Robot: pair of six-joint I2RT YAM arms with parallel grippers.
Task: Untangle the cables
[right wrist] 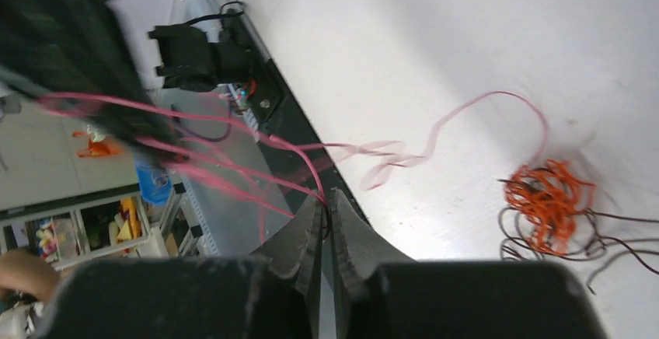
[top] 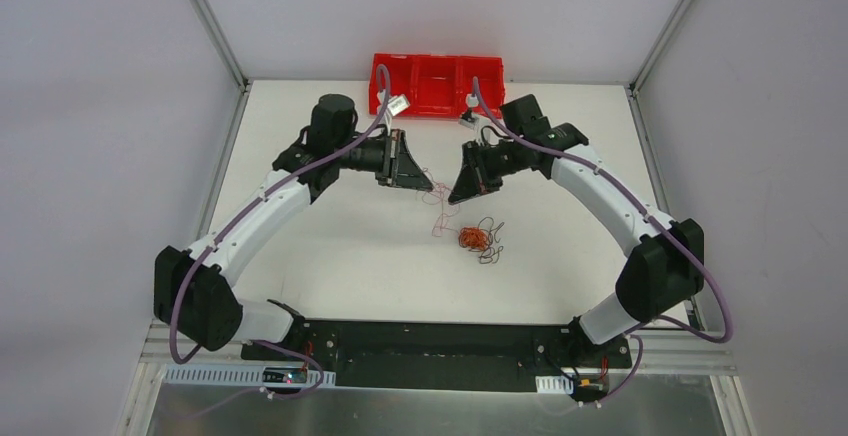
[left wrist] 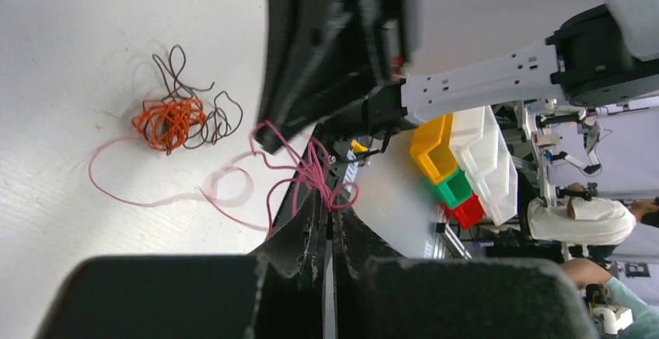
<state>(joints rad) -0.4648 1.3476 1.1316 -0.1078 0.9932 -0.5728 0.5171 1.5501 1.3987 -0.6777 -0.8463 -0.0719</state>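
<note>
Both jaws pinched tight on the red wire (top: 437,199). Left gripper (left wrist: 327,218) and right gripper (right wrist: 327,204) face each other, tips close, wire bunched between them, axis tip-to-tip. Its tail drops to the orange-and-black clump (top: 478,239) on the table (top: 330,256) below, nearer the right gripper. It probably hooks into the clump; too thin to confirm. Both arms elbows-out, wrists turned inward.
</note>
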